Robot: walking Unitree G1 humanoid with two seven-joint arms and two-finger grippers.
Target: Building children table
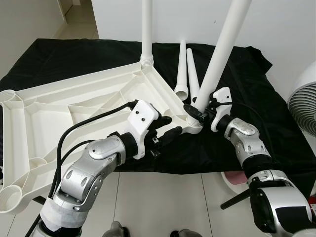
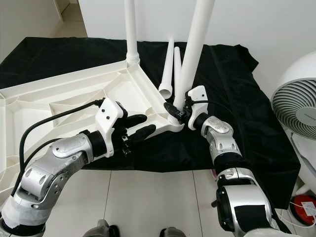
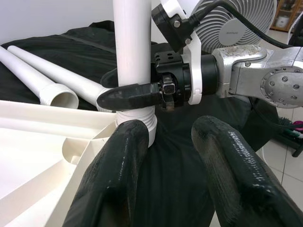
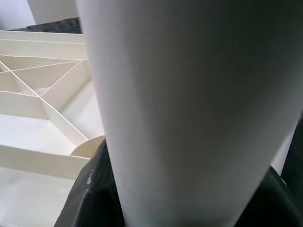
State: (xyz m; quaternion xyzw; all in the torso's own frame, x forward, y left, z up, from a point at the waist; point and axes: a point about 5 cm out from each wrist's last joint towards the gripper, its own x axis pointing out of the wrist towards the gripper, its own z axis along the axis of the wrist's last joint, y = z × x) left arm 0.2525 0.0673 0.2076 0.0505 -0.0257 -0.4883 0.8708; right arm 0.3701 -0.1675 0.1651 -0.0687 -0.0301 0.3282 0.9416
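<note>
A large black cloth (image 1: pixel 59 59) is lying spread over a table, and on it an upturned white plastic children's tabletop with moulded ribs (image 1: pixel 74 106) is resting, its underside facing up and its near edge reaching past the cloth above the pale tiled floor (image 1: pixel 163 197). At the far corner of the tabletop a tall white plastic leg (image 1: pixel 146 29) is standing upright in its socket. At the nearer right corner a second white plastic leg (image 1: pixel 222 49) is leaning to the right, its threaded foot sitting in the corner socket (image 3: pixel 142 124). Two loose white tapered legs (image 1: pixel 186 74) are lying side by side on the cloth just behind that corner, open ends toward the robot. A white round fan (image 2: pixel 296 106) is standing at the right edge of the cloth.

The right pincer (image 1: pixel 196 112) is clamping low on the leaning leg, just above the socket, one black finger (image 3: pixel 132 96) crossing the front of the tube. The left pincer (image 1: pixel 165 129) is hovering just beside that same corner with its two black fingers (image 3: pixel 118 175) spread apart, gripping nothing, pointing toward the leg's base.
</note>
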